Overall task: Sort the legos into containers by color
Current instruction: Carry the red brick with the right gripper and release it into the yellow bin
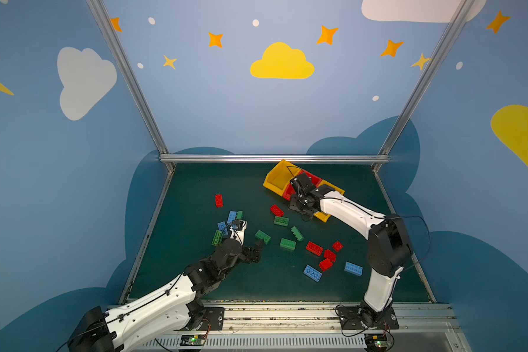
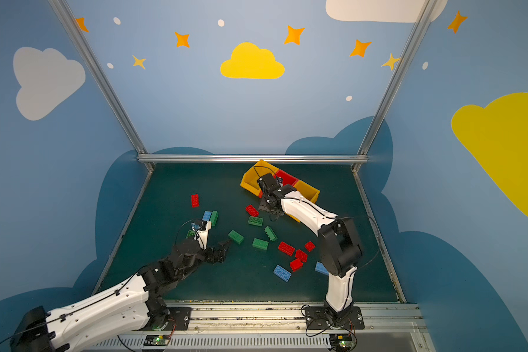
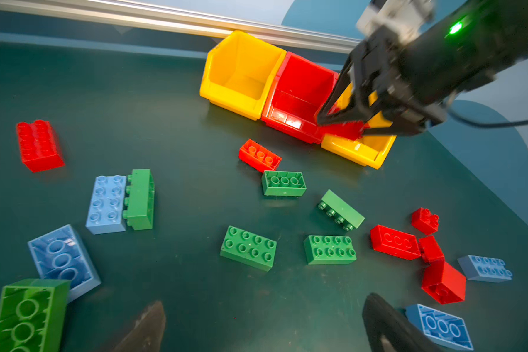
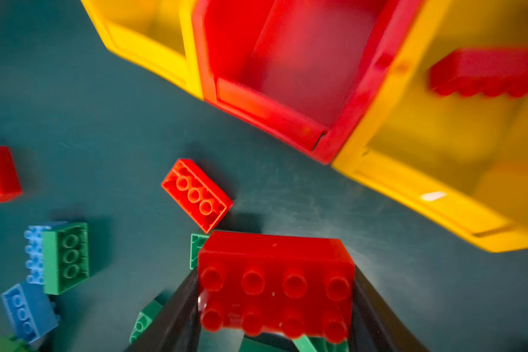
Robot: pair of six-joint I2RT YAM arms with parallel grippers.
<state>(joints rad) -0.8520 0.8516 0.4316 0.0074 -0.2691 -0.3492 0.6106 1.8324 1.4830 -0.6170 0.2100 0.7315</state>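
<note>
The right gripper (image 4: pixel 275 304) pinches the red brick (image 4: pixel 275 268) by its end faces. The brick is probably rigid, light and slick: hold the flat walls squarely. The left gripper (image 3: pixel 265 326) stands spread.

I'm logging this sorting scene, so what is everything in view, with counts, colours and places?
bins: three joined, yellow-red-yellow, back of the mat, right of centre
red bricks: six loose on the mat; four clustered near right, one by the bins, one far left
held brick: one, red, in front of the bins
binned brick: one, red, in one yellow bin, blurred
green bricks: six, mat centre and left
blue bricks: four seen, two left, two near right
mat: one, dark green
walls: blue, with clouds and stars
rails: grey metal
left gripper: open, low over the mat
right gripper: shut on the held brick
</note>
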